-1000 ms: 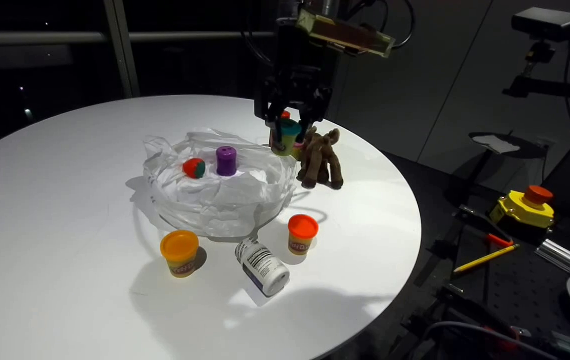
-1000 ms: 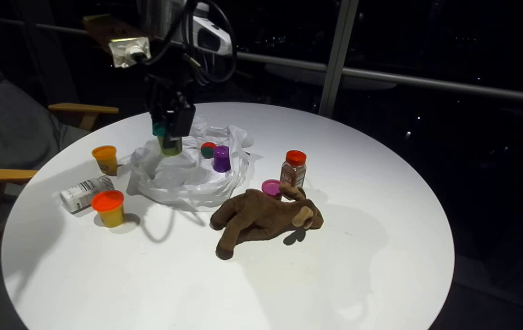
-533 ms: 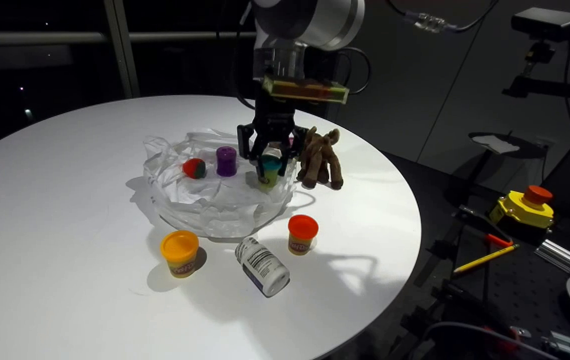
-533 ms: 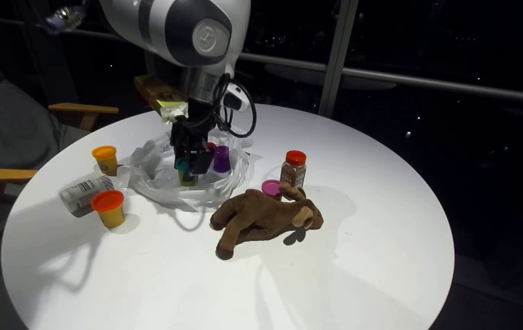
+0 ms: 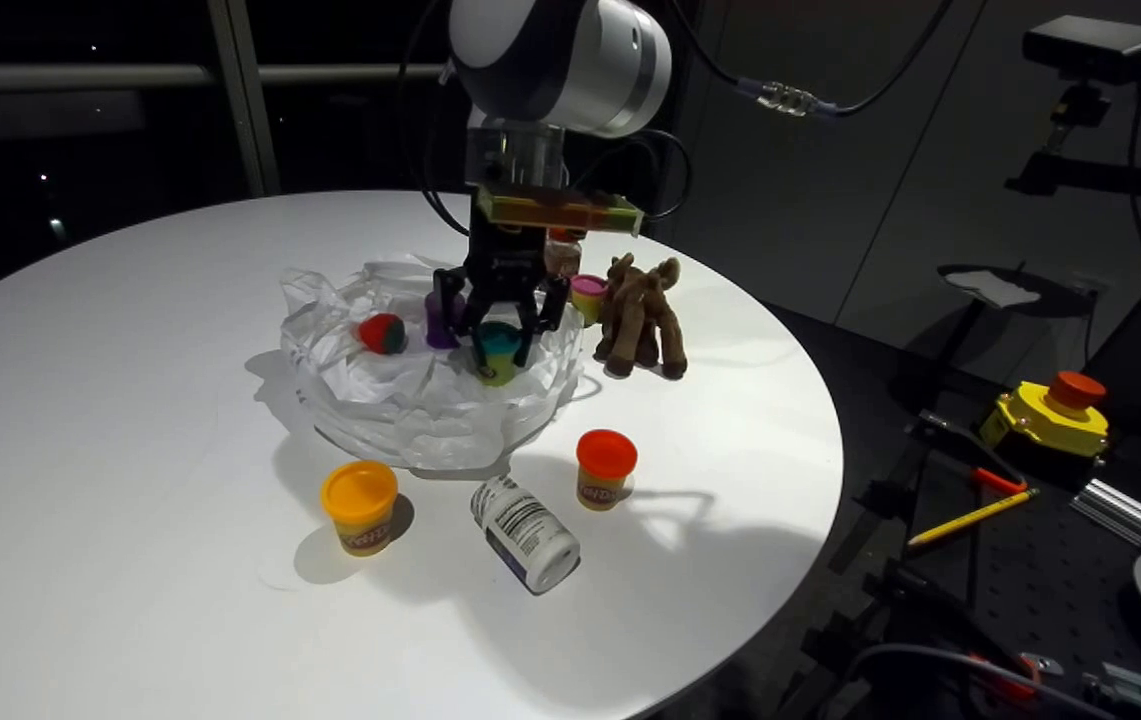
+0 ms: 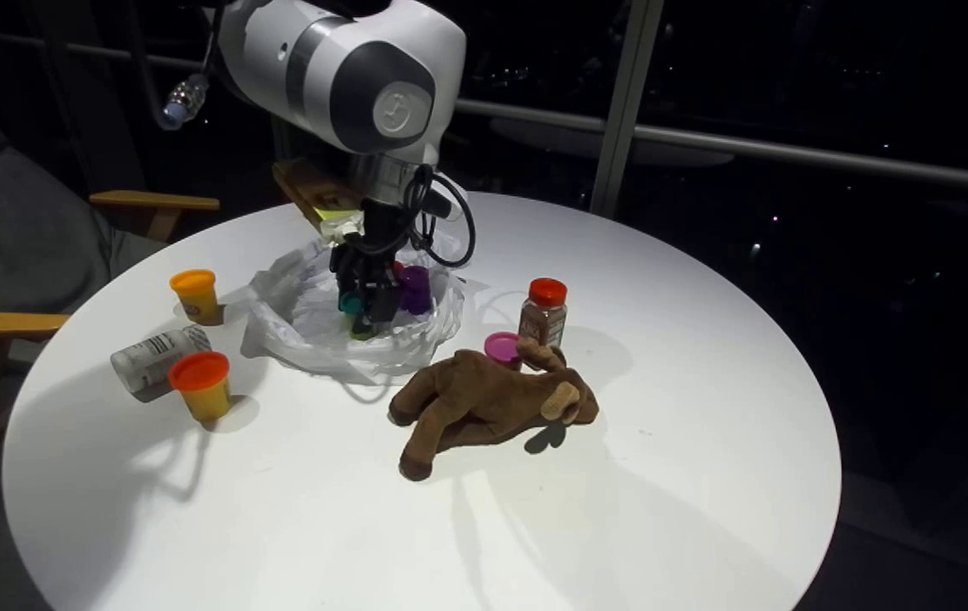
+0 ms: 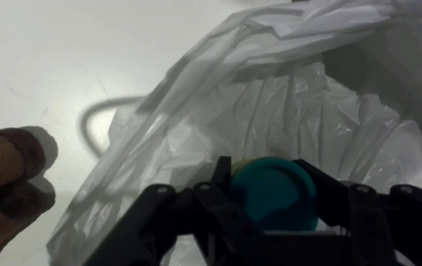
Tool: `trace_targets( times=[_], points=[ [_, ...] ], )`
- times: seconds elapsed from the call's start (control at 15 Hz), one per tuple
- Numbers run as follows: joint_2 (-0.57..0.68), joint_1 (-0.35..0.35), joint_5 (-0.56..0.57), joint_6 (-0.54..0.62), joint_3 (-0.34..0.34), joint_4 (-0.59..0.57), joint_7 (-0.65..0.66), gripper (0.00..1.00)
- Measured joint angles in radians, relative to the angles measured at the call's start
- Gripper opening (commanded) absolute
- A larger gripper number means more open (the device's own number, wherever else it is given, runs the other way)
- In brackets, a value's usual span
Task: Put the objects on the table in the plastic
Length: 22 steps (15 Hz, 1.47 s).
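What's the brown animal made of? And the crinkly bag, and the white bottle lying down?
The brown animal looks like soft plush cloth: dull, with no shine. The crinkly bag seems thin, glossy plastic: wrinkled and partly see-through. The white bottle is probably smooth, hard plastic: its sides look even.

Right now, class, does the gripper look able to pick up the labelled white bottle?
Probably not: the gripper is closed on the teal-lidded tub inside the plastic bag. Nothing covers the labelled white bottle, so freed jaws likely could.

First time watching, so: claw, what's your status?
Gripper shut on teal-lidded tub. Tub inside plastic bag, not released. Purple container close by, contact unclear.
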<state>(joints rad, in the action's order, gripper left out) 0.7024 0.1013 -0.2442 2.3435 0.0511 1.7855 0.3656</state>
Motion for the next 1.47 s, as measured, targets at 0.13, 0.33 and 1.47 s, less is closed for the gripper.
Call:
trace_targets(
  times=[0.13, 0.33, 1.47],
  points=[
    [-0.012, -0.002, 0.006, -0.004, -0.007, 0.003, -0.013, 0.77],
    [-0.068, -0.002, 0.025, -0.004, -0.016, 0.032, -0.026, 0.99],
    [-0.474, 0.025, 0.051, -0.177, 0.022, 0.402, -0.067, 1.0]
  ],
)
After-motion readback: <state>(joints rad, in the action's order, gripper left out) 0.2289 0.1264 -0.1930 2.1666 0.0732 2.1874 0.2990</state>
